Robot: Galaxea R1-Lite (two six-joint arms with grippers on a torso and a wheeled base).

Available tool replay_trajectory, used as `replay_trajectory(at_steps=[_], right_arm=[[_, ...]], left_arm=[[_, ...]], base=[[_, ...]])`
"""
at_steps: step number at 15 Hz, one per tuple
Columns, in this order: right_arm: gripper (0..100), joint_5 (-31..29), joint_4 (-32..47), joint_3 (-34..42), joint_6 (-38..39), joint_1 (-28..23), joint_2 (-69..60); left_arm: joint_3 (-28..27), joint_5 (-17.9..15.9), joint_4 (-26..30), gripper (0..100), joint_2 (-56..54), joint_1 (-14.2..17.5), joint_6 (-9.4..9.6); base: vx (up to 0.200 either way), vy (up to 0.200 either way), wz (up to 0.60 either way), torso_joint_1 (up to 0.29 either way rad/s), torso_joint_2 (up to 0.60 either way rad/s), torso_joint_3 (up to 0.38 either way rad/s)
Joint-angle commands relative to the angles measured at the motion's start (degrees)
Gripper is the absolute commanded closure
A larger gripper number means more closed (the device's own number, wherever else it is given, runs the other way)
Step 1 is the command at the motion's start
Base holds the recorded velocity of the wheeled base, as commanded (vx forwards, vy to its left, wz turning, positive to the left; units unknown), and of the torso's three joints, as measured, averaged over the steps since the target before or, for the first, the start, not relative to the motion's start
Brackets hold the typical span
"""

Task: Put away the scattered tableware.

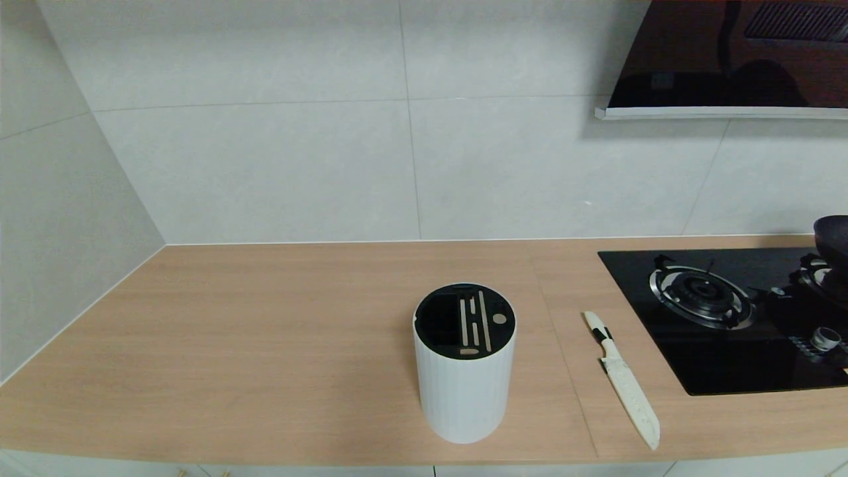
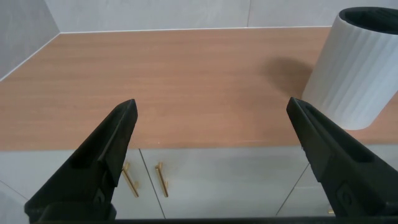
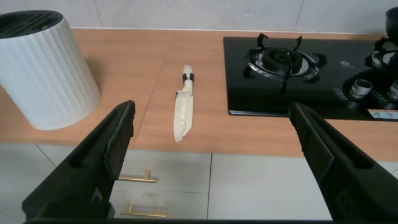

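currently: knife lies loose on the desk, both pincers spread and empty

a light wooden desk (image 1: 265, 344) runs along a pale tiled wall. near its front edge stands an upright white ribbed knife holder (image 1: 464, 377), a cylinder with a black top cut with slots. to its right, well apart from it, a white knife (image 1: 623, 381) lies flat on the desk. its handle, marked with a black band, points toward the wall, and its blade tip reaches close to the front edge. the knife sits between the holder and a black gas stove (image 1: 729, 318) set into the desk on the right. part of a dark pot (image 1: 835, 242) shows at the far right, on the stove. a dark hood (image 1: 729, 59) hangs on the wall above.

the left pincer (image 2: 210, 107) hangs in front of the desk edge, its two dark fingers spread wide with nothing between them, the holder off to one side. the right pincer (image 3: 211, 109) is likewise spread wide and empty, in front of the desk edge facing the knife. below the desk are pale cabinet doors with gold handles (image 2: 161, 180).
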Motion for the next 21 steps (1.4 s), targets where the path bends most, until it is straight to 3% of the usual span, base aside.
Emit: replay_trajectory(at_steps=[1, 4, 5, 7, 17, 19, 21], right_arm=[[0, 0.02, 0.02, 0.00, -0.11, 0.02, 0.09], [0, -0.07, -1.39, -0.53, 0.07, 0.02, 0.00], [0, 0.72, -4.82, -4.04, 1.04, 0.02, 0.09], [0, 1.69, -3.23, -5.98, 1.30, 0.02, 1.67], [0, 7.93, -2.53, -16.00, 0.25, 0.37, 30.32], [0, 7.84, -2.71, -17.31, 0.42, 1.86, 34.80], [0, 7.76, -2.88, -21.62, 1.12, 6.96, 41.84]], left_arm=[[0.02, 0.00, -0.01, 0, 0.09, 0.01, -0.01], [0.02, 0.00, -0.01, 0, 0.09, 0.01, 0.08], [0.02, 0.00, -0.01, 0, 0.09, 0.01, -0.01], [0.02, 0.00, -0.01, 0, 0.09, 0.01, -0.01], [0.02, 0.00, -0.01, 0, 0.09, 0.01, -0.01], [0.02, 0.00, -0.01, 0, 0.09, 0.01, -0.01], [0.02, 0.09, -0.01, 0, 0.09, 0.01, -0.01]], base=[[0.000, 0.000, 0.00, 0.000, 0.00, 0.000], [0.000, 0.000, 0.00, 0.000, 0.00, 0.000], [0.000, 0.000, 0.00, 0.000, 0.00, 0.000], [0.000, 0.000, 0.00, 0.000, 0.00, 0.000], [0.000, 0.000, 0.00, 0.000, 0.00, 0.000], [0.000, 0.000, 0.00, 0.000, 0.00, 0.000], [0.000, 0.000, 0.00, 0.000, 0.00, 0.000]])
